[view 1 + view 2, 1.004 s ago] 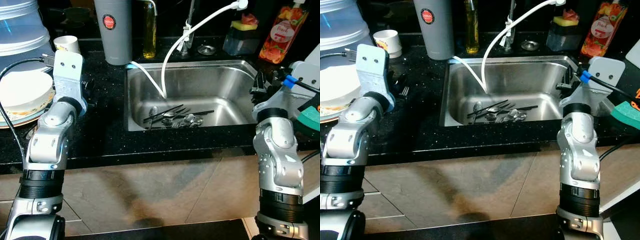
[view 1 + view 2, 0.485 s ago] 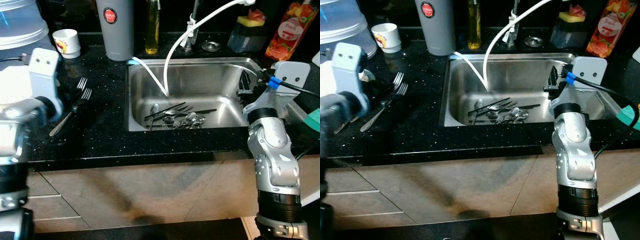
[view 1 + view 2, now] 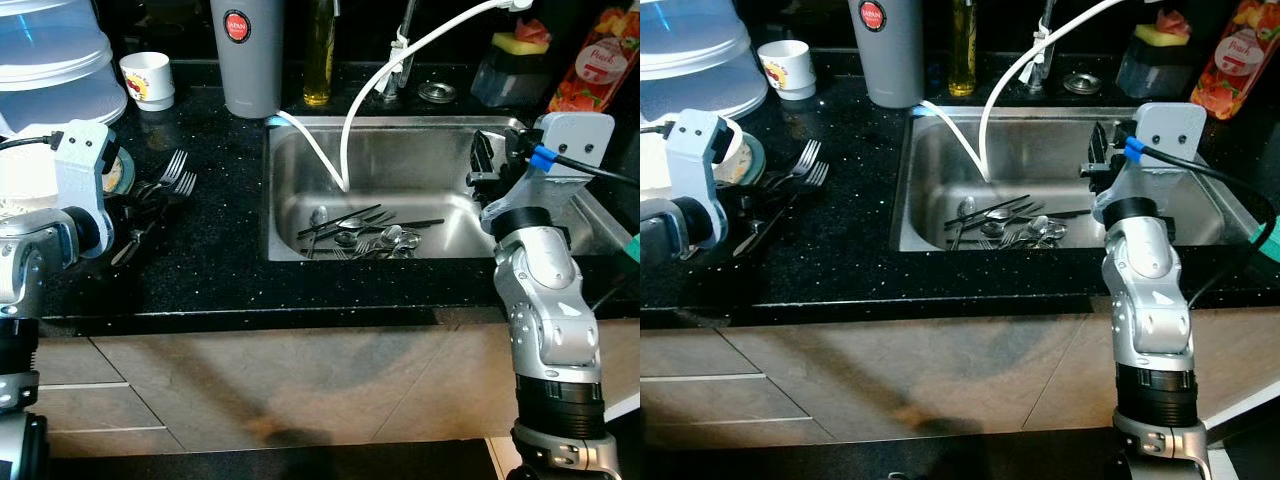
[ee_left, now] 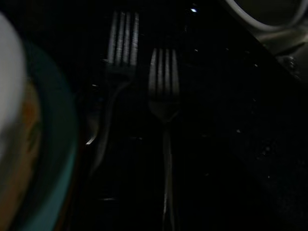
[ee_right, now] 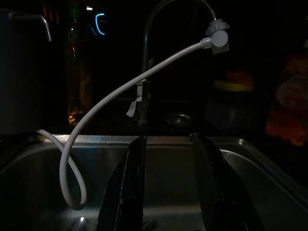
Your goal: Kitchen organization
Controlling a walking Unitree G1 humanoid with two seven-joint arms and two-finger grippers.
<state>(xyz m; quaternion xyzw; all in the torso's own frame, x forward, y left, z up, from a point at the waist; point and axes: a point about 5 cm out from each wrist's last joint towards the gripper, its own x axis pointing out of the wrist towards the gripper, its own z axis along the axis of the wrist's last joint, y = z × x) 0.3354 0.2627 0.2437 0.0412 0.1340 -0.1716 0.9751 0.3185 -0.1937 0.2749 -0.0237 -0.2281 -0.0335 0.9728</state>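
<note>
Left eye view — black speckled counter point(image 3: 210, 270)

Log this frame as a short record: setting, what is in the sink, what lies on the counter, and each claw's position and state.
setting: black counter with a steel sink
in sink: pile of cutlery, white hose hanging in
on counter: two forks beside the plates, paper cup, grey flask
left claw: low over the fork handles, fingers unclear
right claw: open, empty, above the sink's right side

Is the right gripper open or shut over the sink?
Open. The right gripper shows its two black fingers spread apart with nothing between them, held above the sink.
</note>
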